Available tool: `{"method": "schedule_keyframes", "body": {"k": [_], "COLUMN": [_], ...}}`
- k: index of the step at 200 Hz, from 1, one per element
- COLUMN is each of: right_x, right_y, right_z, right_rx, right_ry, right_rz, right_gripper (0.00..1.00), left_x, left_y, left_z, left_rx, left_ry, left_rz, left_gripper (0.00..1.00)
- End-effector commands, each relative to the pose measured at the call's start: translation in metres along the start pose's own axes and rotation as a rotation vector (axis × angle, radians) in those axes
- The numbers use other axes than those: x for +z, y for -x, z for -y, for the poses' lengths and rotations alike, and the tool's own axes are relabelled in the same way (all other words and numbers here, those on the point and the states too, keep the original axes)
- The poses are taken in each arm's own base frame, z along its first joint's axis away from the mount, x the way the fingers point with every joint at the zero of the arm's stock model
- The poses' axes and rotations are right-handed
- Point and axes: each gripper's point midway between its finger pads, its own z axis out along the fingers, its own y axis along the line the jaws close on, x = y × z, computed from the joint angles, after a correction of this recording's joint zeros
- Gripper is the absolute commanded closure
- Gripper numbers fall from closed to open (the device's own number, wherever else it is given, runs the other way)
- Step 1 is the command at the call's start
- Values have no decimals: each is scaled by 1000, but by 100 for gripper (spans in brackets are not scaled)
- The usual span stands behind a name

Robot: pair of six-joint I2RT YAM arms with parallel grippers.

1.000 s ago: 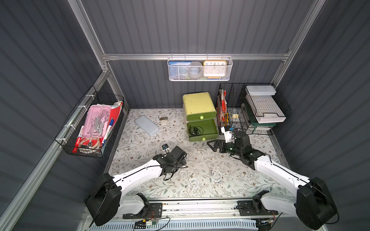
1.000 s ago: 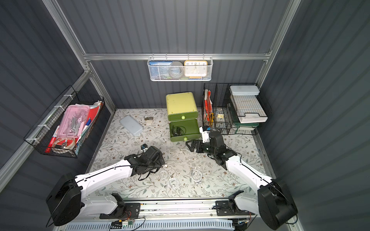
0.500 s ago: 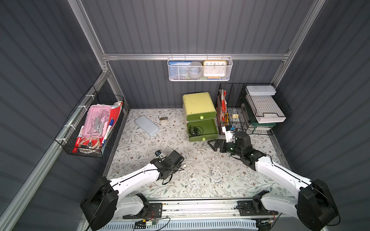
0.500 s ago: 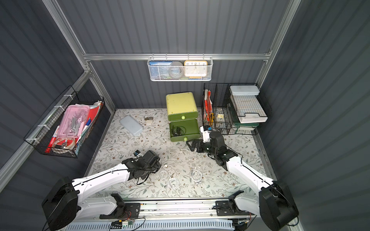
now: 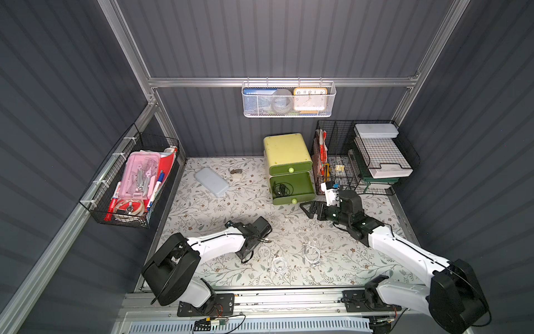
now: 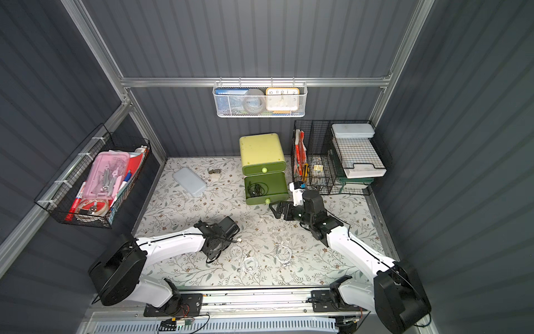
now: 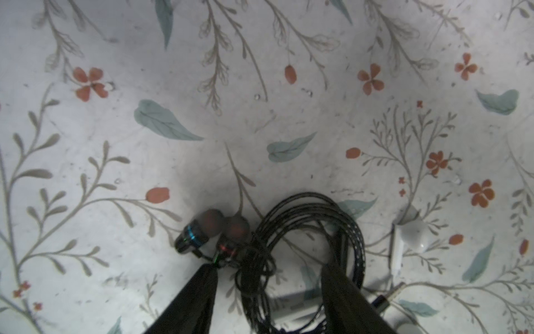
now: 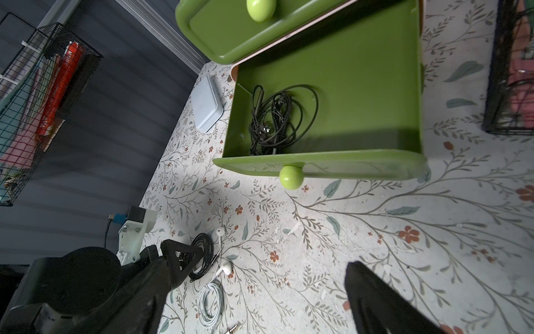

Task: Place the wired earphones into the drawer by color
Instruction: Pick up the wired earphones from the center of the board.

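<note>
A black wired earphone coil (image 7: 306, 206) is straddled by the left gripper (image 7: 270, 269) on the floral mat (image 7: 289, 86). Its jaws are seen part-spread on either side of the coil, and whether the coil is pinched cannot be told. Just beside that gripper, white earphone coils (image 5: 279, 264) are scattered on the mat. Farther off, the right gripper (image 5: 307, 208) is held spread wide, with nothing in it. Just beyond it, the open lower green drawer (image 8: 346, 166) is seen, and a second black earphone coil (image 8: 274, 115) is contained inside.
</note>
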Motion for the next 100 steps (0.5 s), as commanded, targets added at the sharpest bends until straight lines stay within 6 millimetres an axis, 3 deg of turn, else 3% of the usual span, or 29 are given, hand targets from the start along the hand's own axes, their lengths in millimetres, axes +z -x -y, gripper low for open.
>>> {"method": "schedule_keyframes", "body": {"k": [1, 100], "right_x": [-2, -2], "right_y": [0, 1], "right_z": [-1, -2], "right_rx": [-14, -11], "right_ry": [3, 6], "right_rz": [15, 16], "right_gripper": [1, 1], "left_x": [4, 4], "left_y": [-5, -6], "left_z": [-11, -18], "left_rx": [-4, -18], "left_ry": [50, 76], "left_rz": [-13, -16], "left_gripper": [43, 70]}}
